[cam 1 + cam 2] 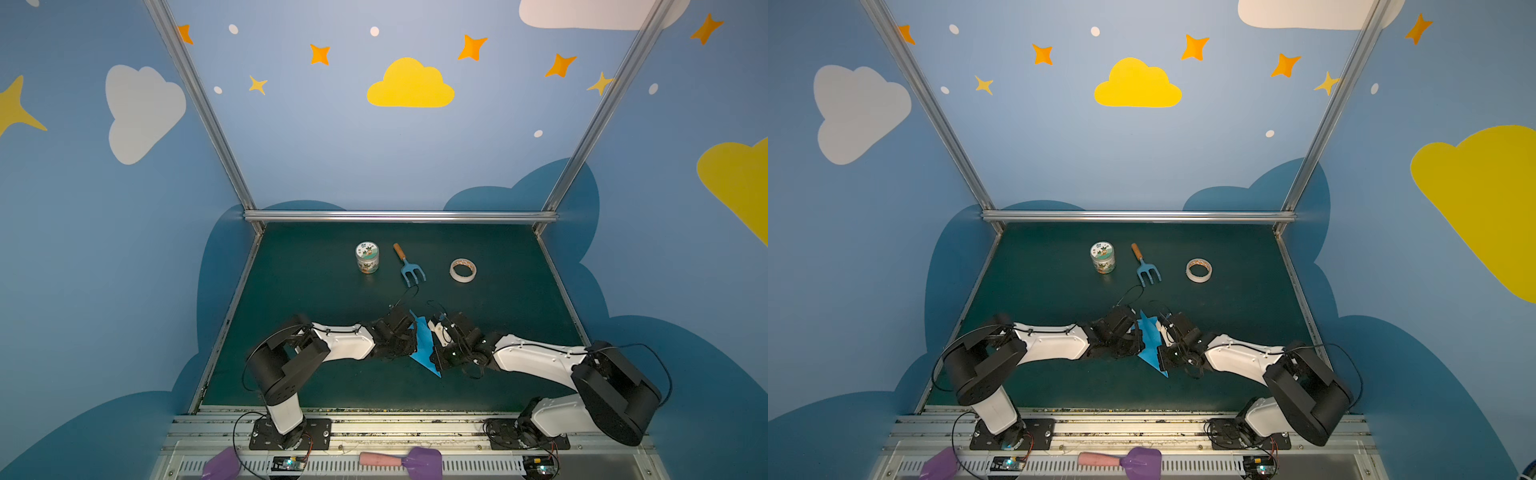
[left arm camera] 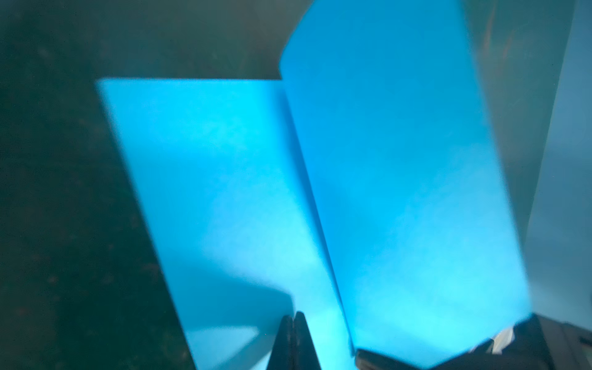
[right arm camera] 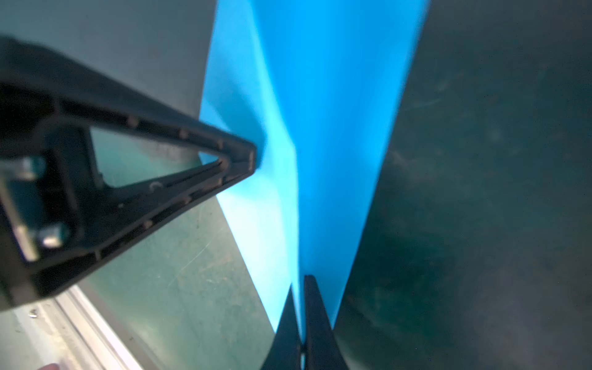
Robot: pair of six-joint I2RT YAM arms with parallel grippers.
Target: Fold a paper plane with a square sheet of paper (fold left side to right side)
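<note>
The square sheet of paper [image 1: 424, 347] [image 1: 1148, 343] is sky-blue and folded into a narrow pointed paper plane shape. It sits mid-table between my two arms, its nose pointing toward the front edge. In the left wrist view one wing [image 2: 400, 192] stands up from the centre crease while the other lies flat. My left gripper [image 1: 409, 336] [image 2: 294, 317] is shut with nothing between its tips, which press on the flat wing; its finger [image 3: 224, 163] touches the paper. My right gripper [image 1: 434, 345] [image 3: 302, 285] is shut on the raised paper layer [image 3: 336, 128].
Behind the paper stand a small printed jar [image 1: 367, 257], a blue three-pronged fork with a wooden handle [image 1: 409, 268] and a tape roll [image 1: 463, 270]. Purple scoops [image 1: 419, 459] lie on the front rail. Aluminium frame bars border the green mat [image 1: 316, 374].
</note>
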